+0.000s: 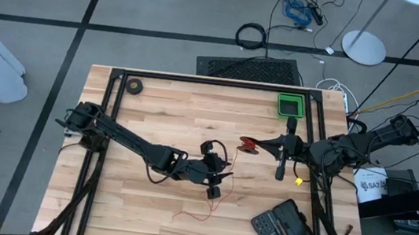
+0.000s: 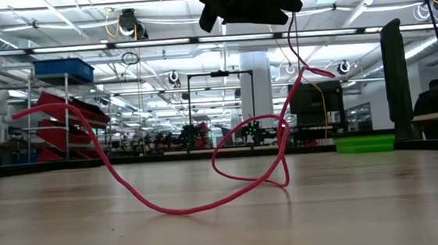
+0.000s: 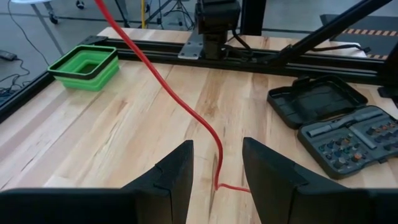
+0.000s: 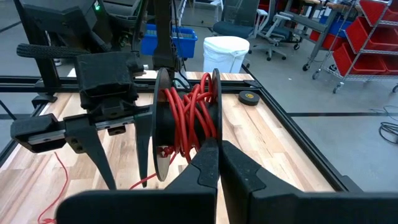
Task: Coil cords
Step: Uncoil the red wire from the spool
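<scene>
Your right gripper [image 4: 217,165] is clamped on the reel [image 4: 185,121], partly wound; your left gripper [image 3: 216,168] near the reel, fingers parted around the red cord [image 3: 163,73], not pinching; loose loops remain on the table [image 1: 156,103].

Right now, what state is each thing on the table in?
red cord: partly wound, its slack running loose between the open left fingers to the table.
reel: held upright, cord wrapped on it.
right gripper: shut on the reel.
left gripper: open around the cord.
bit case: open.
green bin: empty.

Wooden table [image 1: 156,103] — red cord [image 1: 197,213], bit case [image 1: 282,229], green tray [image 1: 291,105]
</scene>
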You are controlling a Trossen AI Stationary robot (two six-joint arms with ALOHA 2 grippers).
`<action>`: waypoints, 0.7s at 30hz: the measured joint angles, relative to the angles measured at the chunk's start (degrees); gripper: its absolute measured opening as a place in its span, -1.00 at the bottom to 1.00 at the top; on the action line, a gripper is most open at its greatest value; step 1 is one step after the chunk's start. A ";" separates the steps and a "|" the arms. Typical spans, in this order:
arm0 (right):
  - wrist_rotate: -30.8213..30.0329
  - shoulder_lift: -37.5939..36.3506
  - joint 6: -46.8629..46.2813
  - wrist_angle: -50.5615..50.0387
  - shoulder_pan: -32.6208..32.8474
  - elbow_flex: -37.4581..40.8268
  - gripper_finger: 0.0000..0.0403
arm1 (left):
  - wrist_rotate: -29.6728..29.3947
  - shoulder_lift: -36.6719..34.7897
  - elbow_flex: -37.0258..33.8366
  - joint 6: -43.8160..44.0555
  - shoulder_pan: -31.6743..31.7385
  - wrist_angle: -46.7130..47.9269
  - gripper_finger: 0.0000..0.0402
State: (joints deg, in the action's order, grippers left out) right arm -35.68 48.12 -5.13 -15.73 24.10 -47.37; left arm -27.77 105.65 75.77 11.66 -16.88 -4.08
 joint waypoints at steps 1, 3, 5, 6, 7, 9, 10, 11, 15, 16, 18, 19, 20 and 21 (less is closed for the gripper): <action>0.00 0.00 0.00 0.00 -0.01 0.00 -1.00 | 0.00 0.00 0.00 0.00 0.00 0.00 -0.27; 0.00 0.00 0.00 0.00 0.01 0.00 -1.00 | 0.00 0.00 0.01 0.00 0.00 0.00 -0.28; 0.00 0.00 0.00 0.00 -0.01 0.00 -1.00 | -0.08 0.00 0.00 -0.02 0.00 0.00 -0.30; 0.00 0.00 0.00 0.00 -0.01 0.00 -1.00 | -0.34 0.00 0.02 -0.02 0.00 0.00 -0.31; 0.00 0.00 0.00 0.00 0.00 0.00 -1.00 | -0.54 0.00 0.00 -0.02 0.00 0.01 -0.34; 0.00 0.00 0.00 0.00 0.01 0.00 -1.00 | -0.74 0.00 0.00 -0.02 0.00 0.02 -0.38; 0.00 0.00 0.00 0.00 0.00 0.00 -1.00 | -0.74 0.00 -0.14 -0.02 0.00 -0.18 -0.40; 0.00 0.00 0.00 0.00 0.01 0.00 -1.00 | -0.76 0.00 -0.26 -0.02 0.00 -0.22 -0.42; 0.00 0.02 0.00 0.04 -0.01 0.00 -1.00 | -0.76 0.00 -0.79 -0.03 0.04 -0.51 -0.47; 0.00 0.02 0.00 0.04 0.01 0.00 -1.00 | -0.76 0.00 -1.01 -0.03 0.07 -0.91 -0.47; 0.00 0.02 0.00 0.04 0.01 0.00 -1.00 | -0.76 0.00 -1.15 -0.04 0.09 -1.24 -0.48; 0.00 0.02 0.00 0.08 -0.01 0.00 -1.00 | -0.76 0.00 -1.16 -0.03 0.09 -1.28 -0.48; 0.00 0.02 -0.01 0.11 0.01 0.00 -1.00 | -0.76 0.00 -1.16 -0.04 0.09 -1.45 -0.48; 0.00 0.02 0.00 0.13 0.00 0.00 -1.00 | -0.76 0.00 -1.16 -0.04 0.09 -1.64 -0.48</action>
State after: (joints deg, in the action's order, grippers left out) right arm -35.68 48.14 -5.13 -15.59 24.11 -47.37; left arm -28.53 105.65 74.61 11.62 -16.80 -5.72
